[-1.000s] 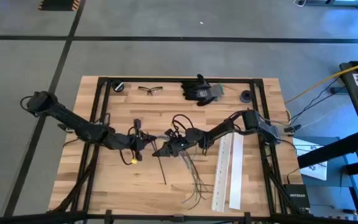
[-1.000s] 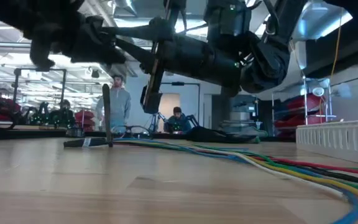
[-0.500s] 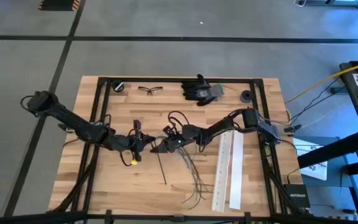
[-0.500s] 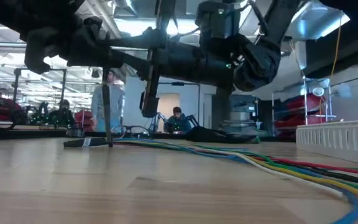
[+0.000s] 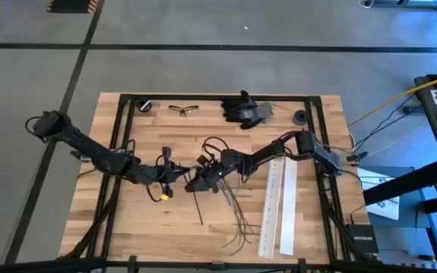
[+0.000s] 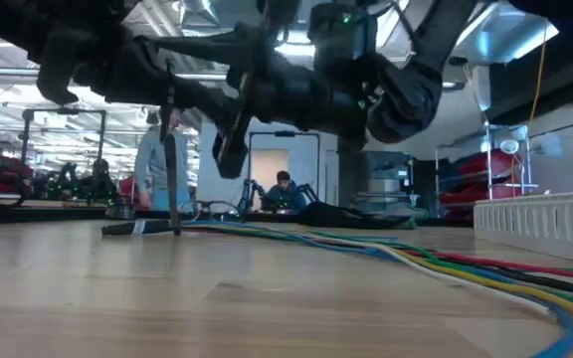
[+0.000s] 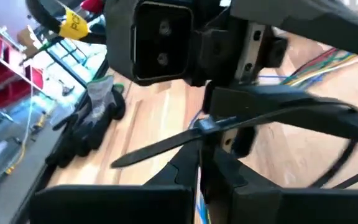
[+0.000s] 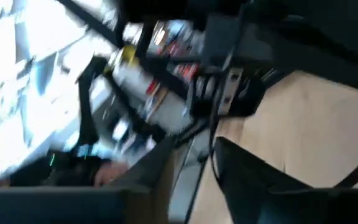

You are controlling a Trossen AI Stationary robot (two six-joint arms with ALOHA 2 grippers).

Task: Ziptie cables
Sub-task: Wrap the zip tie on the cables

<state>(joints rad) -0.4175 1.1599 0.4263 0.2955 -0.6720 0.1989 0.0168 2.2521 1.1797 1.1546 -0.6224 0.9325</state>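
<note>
Mid-desk, left gripper (image 5: 174,173) clenches a black zip tie (image 7: 185,138); right gripper (image 5: 194,182), nose to nose with it, is too blurred to read. Cables (image 5: 234,212) trail toward the near edge, partly hidden under the arms.

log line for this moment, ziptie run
left gripper: mid-table, on zip tie | right gripper: facing it | cables: loose on table

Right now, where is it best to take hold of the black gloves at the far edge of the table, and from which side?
Probably at the cuff end of the gloves, coming straight down from above. They lie flat in a heap with the fingers spread toward the left, so the bunched right end looks the thickest part to pinch. Both tools are busy mid-table.
</note>
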